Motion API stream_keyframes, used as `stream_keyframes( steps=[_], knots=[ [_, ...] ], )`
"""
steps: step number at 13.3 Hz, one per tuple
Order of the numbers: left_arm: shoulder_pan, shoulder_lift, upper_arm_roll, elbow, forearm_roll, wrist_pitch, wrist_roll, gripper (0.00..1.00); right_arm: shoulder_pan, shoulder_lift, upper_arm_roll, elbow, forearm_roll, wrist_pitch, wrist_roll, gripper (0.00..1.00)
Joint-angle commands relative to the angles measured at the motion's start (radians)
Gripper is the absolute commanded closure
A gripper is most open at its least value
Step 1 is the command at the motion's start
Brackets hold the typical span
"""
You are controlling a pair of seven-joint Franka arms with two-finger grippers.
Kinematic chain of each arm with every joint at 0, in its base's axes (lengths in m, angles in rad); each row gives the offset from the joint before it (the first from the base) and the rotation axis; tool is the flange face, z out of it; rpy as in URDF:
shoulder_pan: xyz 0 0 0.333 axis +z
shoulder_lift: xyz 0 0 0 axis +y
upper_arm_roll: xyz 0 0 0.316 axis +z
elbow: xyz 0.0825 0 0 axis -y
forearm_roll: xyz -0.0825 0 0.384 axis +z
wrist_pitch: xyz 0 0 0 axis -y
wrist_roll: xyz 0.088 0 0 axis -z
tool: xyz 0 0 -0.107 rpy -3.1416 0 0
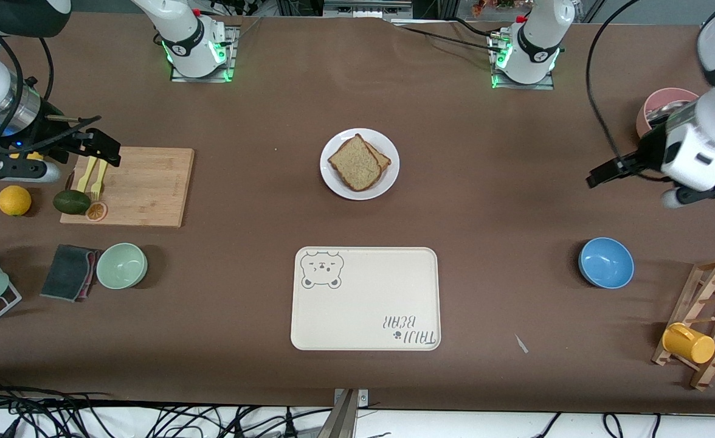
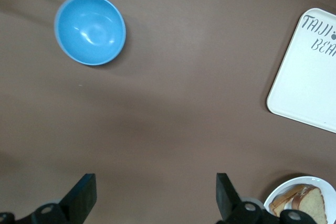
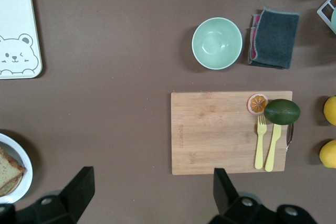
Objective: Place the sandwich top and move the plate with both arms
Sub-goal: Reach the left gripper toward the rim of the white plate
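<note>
Sandwich top (image 1: 355, 162) lies on plate (image 1: 359, 163), mid-worktop toward the arms' base edge; left gripper (image 2: 155, 198) jaws apart, over bare worktop; right gripper (image 3: 149, 195) jaws apart, over cutting board (image 1: 145, 185) edge.

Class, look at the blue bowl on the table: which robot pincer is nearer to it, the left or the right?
Left. The left pincer hangs open over bare table near the blue bowl; the right pincer, also open, is over the cutting board at the right arm's end.
</note>
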Motion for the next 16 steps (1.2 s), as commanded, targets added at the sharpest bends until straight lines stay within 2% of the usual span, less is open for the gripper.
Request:
stream_keyframes(
  steps=[1,3,6,8,11,13,16],
  knots=[
    [-0.007,0.015,0.004,-0.131,-0.151,0.156,0.069,0.00,-0.007,-0.023,0.002,-0.011,-0.014,0.004,-0.017,0.00],
    [-0.009,0.036,0.004,-0.217,-0.283,0.240,0.203,0.01,-0.007,-0.027,0.005,-0.006,-0.012,0.002,-0.005,0.00],
    [-0.024,0.110,0.004,-0.269,-0.441,0.260,0.401,0.01,-0.007,-0.036,-0.002,-0.003,0.003,0.007,-0.015,0.00],
    [-0.053,0.108,0.000,-0.358,-0.501,0.363,0.527,0.01,-0.007,-0.043,0.001,-0.003,0.003,0.013,-0.009,0.00],
    [-0.070,0.125,-0.084,-0.425,-0.709,0.431,0.641,0.00,-0.007,-0.053,0.004,0.004,0.001,0.013,-0.001,0.00],
    [-0.076,0.128,-0.156,-0.462,-0.780,0.467,0.641,0.00,-0.007,-0.051,0.002,0.006,0.001,0.017,-0.001,0.00],
    [-0.112,0.186,-0.191,-0.456,-0.900,0.512,0.643,0.00,-0.007,-0.053,0.002,0.006,0.004,0.016,0.002,0.00]
  ],
)
